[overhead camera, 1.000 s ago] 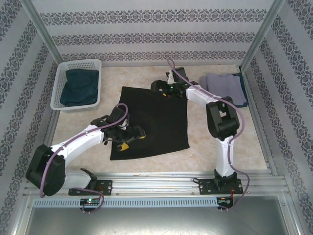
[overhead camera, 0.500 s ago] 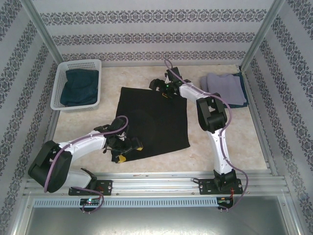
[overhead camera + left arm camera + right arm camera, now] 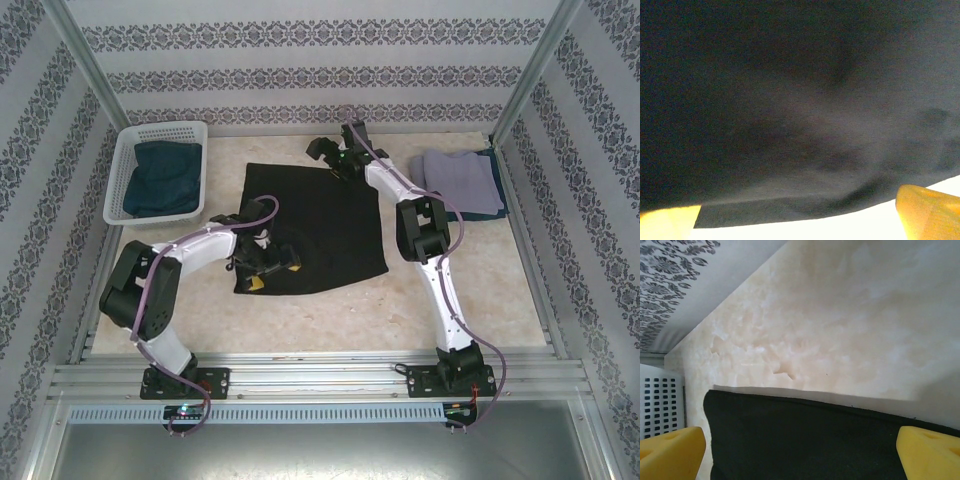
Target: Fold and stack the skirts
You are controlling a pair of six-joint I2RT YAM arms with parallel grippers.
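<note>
Left hand point(image 3: 274, 275) over skirt point(image 3: 330, 225), hem nearward

No legible text or labels anywhere.

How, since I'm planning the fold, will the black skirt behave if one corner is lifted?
Probably floppy: the black skirt lies spread flat like a thin sheet, so a lifted corner should drape and trail. Likely light: its edge looks thin in the right wrist view. Pushed, it may bunch or slide, since the table looks smooth.
</note>
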